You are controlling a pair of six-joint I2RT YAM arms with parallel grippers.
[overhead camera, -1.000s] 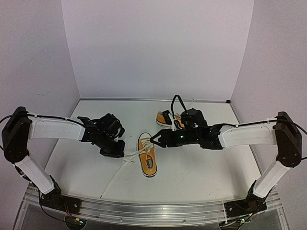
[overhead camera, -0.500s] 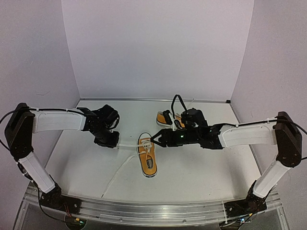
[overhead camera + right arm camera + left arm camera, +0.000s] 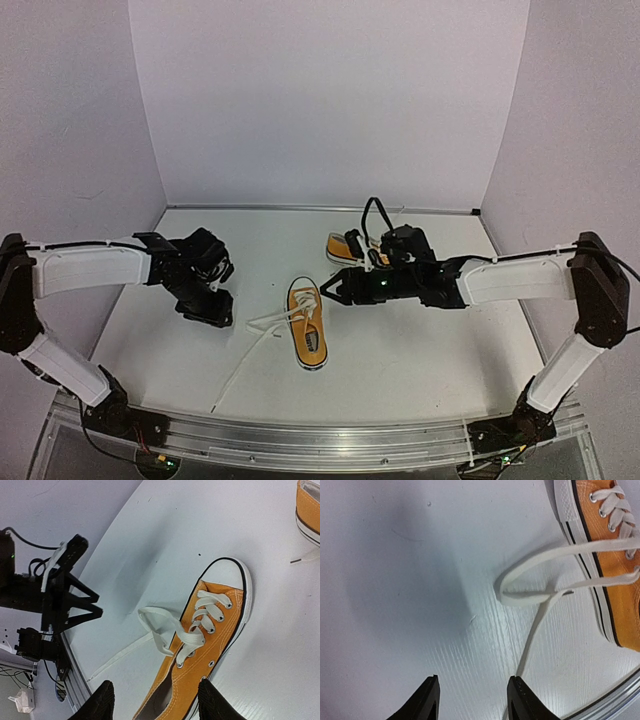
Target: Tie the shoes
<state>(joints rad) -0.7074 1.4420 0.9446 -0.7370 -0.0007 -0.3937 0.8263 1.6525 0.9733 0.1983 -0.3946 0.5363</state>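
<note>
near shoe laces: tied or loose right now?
Loose. Beside the near shoe its lace lies in a slack loop on the table, one end trailing toward the near edge; no knot or bow shows.

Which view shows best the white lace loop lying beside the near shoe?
Left wrist: the lace loop lies close and large, its crossing clear. Right wrist shows the loop whole but smaller. Top external shows the loop only as a thin pale line.
</note>
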